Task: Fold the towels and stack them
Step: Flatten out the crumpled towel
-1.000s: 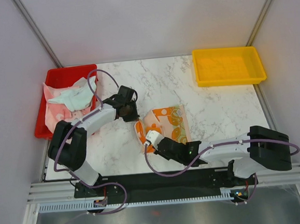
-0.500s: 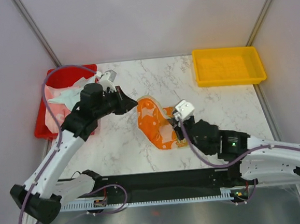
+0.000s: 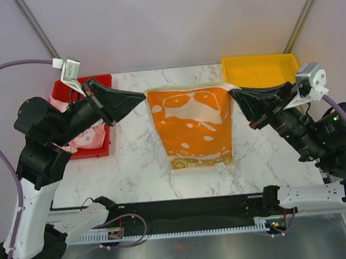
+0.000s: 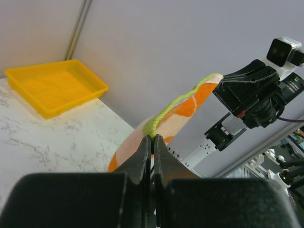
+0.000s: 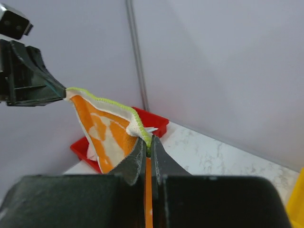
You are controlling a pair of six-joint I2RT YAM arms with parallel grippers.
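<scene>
An orange and cream towel [image 3: 192,125] with a lime green hem hangs stretched out above the table, held by its two top corners. My left gripper [image 3: 144,96] is shut on its left top corner, and my right gripper [image 3: 232,92] is shut on its right top corner. In the left wrist view the green hem [image 4: 167,112] runs from my left gripper [image 4: 153,138] to the right arm. In the right wrist view the towel [image 5: 107,130] spans from my right gripper [image 5: 148,141] to the left fingers. More towels [image 3: 87,138], pink and white, lie in the red tray [image 3: 96,148].
A yellow tray [image 3: 259,76] stands at the back right of the marble table [image 3: 134,168], seen too as the yellow tray [image 4: 52,90] in the left wrist view. The red tray [image 5: 159,124] sits at the left edge. Grey walls enclose the back and sides.
Both arms have risen and spread apart, lifting the orange towel off the table and pulling it out flat between them. One second ago it lay crumpled near the table's middle.
</scene>
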